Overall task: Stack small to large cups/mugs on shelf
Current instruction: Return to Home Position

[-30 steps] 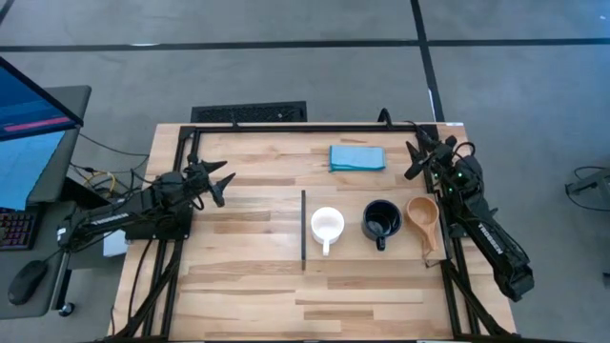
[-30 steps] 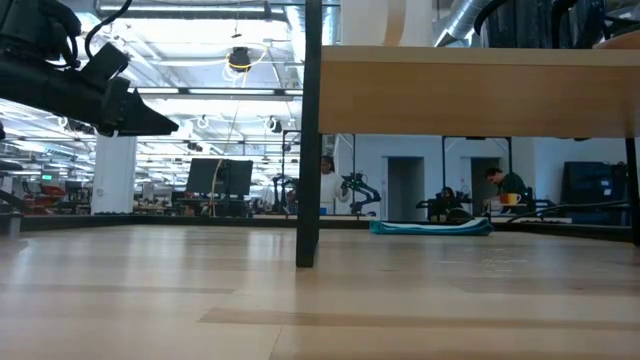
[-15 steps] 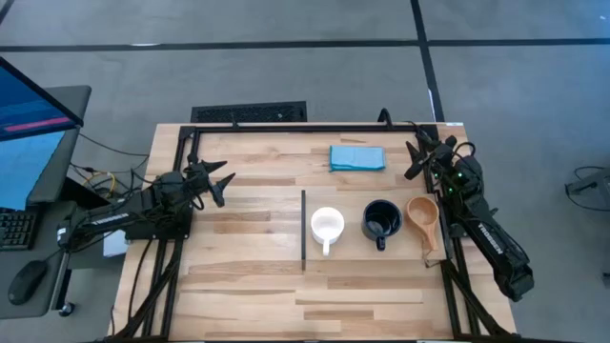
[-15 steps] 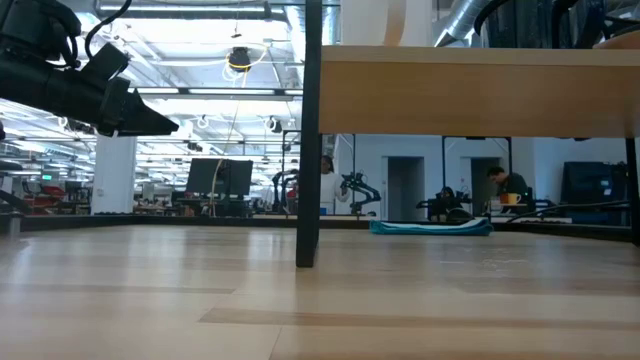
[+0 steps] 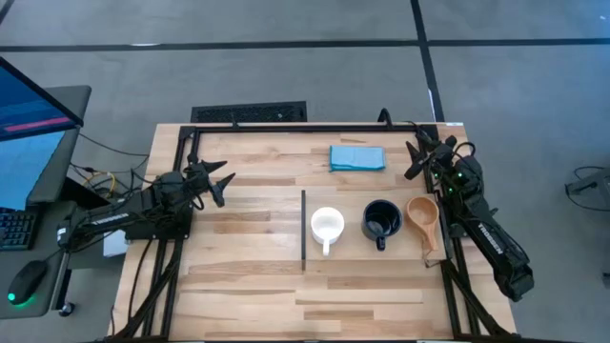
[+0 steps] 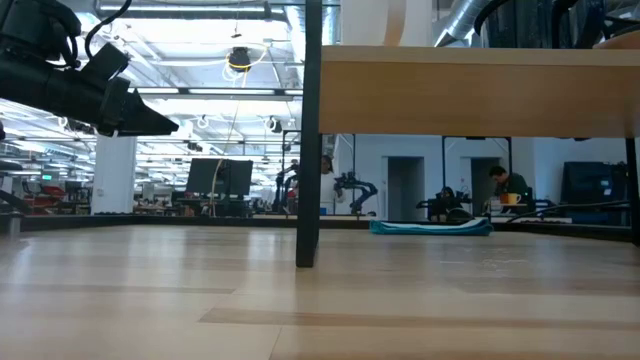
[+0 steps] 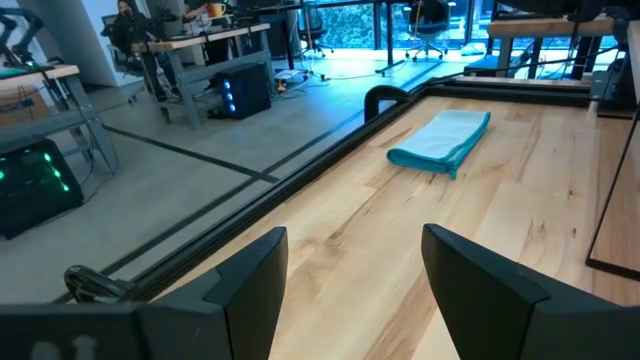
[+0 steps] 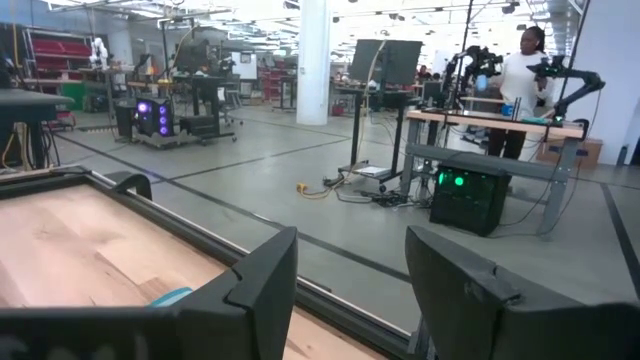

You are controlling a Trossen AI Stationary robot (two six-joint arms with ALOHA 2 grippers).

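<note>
Three cups stand in a row on the pale-wood shelf [image 5: 349, 252], which has a black strip along its left edge. They are the white mug [image 5: 326, 226], the glossy black mug [image 5: 380, 221] and the small tan wooden cup [image 5: 422, 215]. In the low view the shelf [image 6: 470, 90] shows as a raised plank on a black leg. My left gripper [image 5: 218, 182] is open above the table's left part, well away from the cups. My right gripper [image 5: 416, 158] is open near the far right corner, beyond the wooden cup.
A folded blue cloth [image 5: 357, 157] lies on the table near the far edge, also seen in the left wrist view [image 7: 440, 140]. A black frame rail runs along the table's far edge and sides. Bare wood lies between the left gripper and the shelf.
</note>
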